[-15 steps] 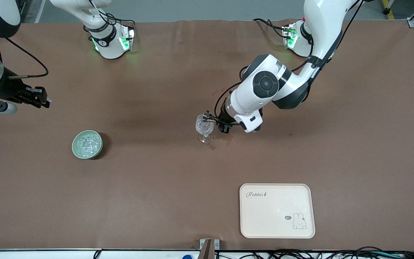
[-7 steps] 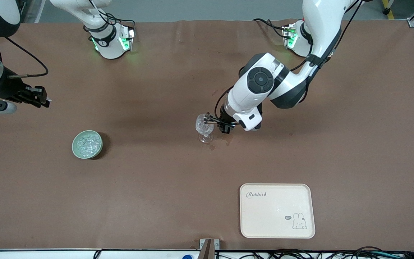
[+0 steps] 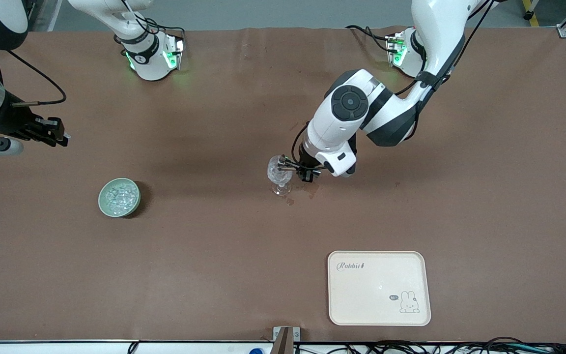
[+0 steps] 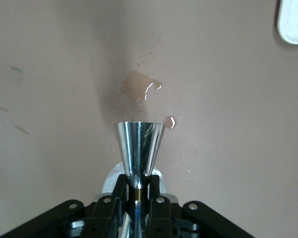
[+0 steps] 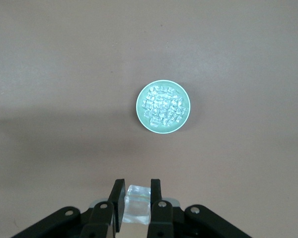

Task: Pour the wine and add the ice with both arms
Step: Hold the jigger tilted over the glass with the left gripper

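Only the left arm's elbow and wrist housing have shifted since the earlier frames, swinging to the left and slightly toward the back, while its gripper and everything on the table have stayed where they were.

From the front camera, the left gripper [image 3: 297,170] sits just beside the clear stemmed glass [image 3: 279,176] at mid-table, holding a thin metal tool whose end reaches the glass's bowl. A small wet patch [image 3: 290,200] marks the brown table covering [image 3: 224,255] next to the glass's foot. The pale green bowl [image 3: 119,197] holding the ice [image 3: 118,196] stands well apart, toward the right arm's end of the table. The right gripper [image 3: 52,133] hangs in the air above that end and waits. A cream rectangular tray with a rabbit drawing [image 3: 379,287] lies nearer the camera than the glass.

At the left wrist, the fingers [image 4: 156,201] are clamped on the narrow neck of a shiny silver cone-shaped tool [image 4: 138,146]. Below it, two glistening spilled drops [image 4: 141,84] lie on the covering.

At the right wrist, the fingers [image 5: 118,198] pinch one clear ice cube [image 5: 136,204], with the green bowl and its heap of cubes below.

The risks I see: the metal tool nudging the light glass over, and the slick cube slipping out during the carry across to the glass.
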Robot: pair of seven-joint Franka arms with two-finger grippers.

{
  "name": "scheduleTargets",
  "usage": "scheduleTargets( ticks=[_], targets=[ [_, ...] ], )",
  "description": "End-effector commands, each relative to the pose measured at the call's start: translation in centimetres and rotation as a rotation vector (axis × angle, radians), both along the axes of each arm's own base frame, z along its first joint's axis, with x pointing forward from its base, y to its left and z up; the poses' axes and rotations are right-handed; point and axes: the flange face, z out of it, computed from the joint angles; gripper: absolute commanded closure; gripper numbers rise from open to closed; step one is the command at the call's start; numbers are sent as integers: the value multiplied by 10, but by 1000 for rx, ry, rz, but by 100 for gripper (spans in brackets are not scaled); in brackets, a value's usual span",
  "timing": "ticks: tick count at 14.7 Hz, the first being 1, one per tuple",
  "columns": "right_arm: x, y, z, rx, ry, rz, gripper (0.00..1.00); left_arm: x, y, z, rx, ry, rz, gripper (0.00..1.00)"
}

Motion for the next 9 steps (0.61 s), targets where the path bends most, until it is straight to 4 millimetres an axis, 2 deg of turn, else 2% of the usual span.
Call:
scheduleTargets(
  ticks=[1, 9],
  targets=[
    [-12, 0, 1, -8, 0, 9, 94, -5, -8, 12, 34, -31, 5, 100],
    [-11, 0, -1, -8, -3, 9, 94, -14, -14, 13, 108, -52, -49, 100]
  ],
)
